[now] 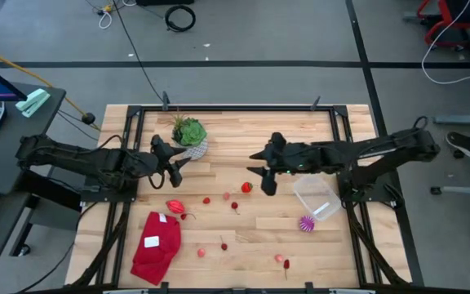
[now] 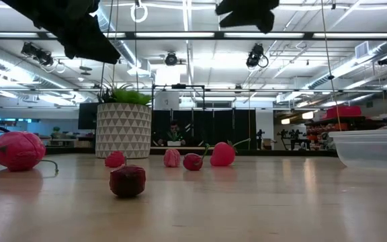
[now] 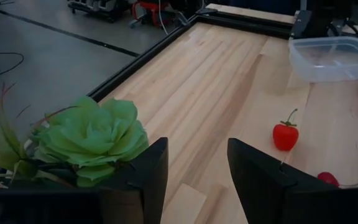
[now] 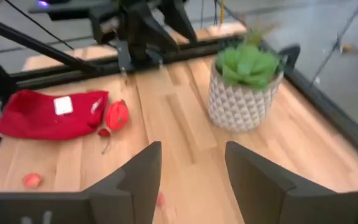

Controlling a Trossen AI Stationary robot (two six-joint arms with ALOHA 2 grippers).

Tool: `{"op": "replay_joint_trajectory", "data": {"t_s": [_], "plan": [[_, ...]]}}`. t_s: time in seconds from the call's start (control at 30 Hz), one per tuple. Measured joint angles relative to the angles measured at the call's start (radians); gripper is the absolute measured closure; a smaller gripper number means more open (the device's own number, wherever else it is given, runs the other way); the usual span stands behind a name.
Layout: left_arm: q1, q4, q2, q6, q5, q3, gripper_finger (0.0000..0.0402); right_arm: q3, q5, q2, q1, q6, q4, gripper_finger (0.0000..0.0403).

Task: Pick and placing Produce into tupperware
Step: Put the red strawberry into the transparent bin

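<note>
Hovering above the wooden counter (image 1: 259,237), the left claw (image 1: 175,169) hangs just beside the potted plant (image 1: 189,135), its fingers (image 3: 143,180) spread with nothing between them. The right claw (image 1: 261,173) sits farther from the potted plant, out toward the tupperware (image 1: 317,197), and its fingers (image 4: 135,177) also stand apart and empty.

The tupperware is a clear box lying well away from the potted plant, on the right arm's side, with no produce visible inside it. A purple-and-white striped ball (image 1: 306,223) rests just beside the tupperware, on the side toward the near edge of the counter.

Between the potted plant and the tupperware lies a red strawberry (image 1: 246,187), close under the right claw. A larger red piece (image 1: 175,206) sits near the potted plant, beside the red cloth (image 1: 157,246). Smaller red and pink pieces (image 1: 223,246) are scattered across the counter, some nearer to the plant than the strawberry, some farther.
</note>
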Motion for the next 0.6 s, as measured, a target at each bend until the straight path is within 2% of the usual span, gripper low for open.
{"op": "replay_joint_trajectory", "data": {"t_s": [0.23, 0.47, 0.6], "plan": [[0.000, -0.005, 0.000, -0.001, 0.000, 0.000, 0.0228, 0.012, -0.096, 0.086, -0.014, 0.154, -0.040, 0.0215], [0.000, -0.005, 0.000, -0.001, 0.000, 0.000, 0.0229, 0.012, -0.004, 0.189, -0.014, 0.210, -0.278, 0.0215], [0.000, -0.006, 0.000, -0.001, 0.000, 0.000, 0.0228, 0.012, -0.002, 0.283, -0.014, 0.228, -0.286, 0.0215]]}}
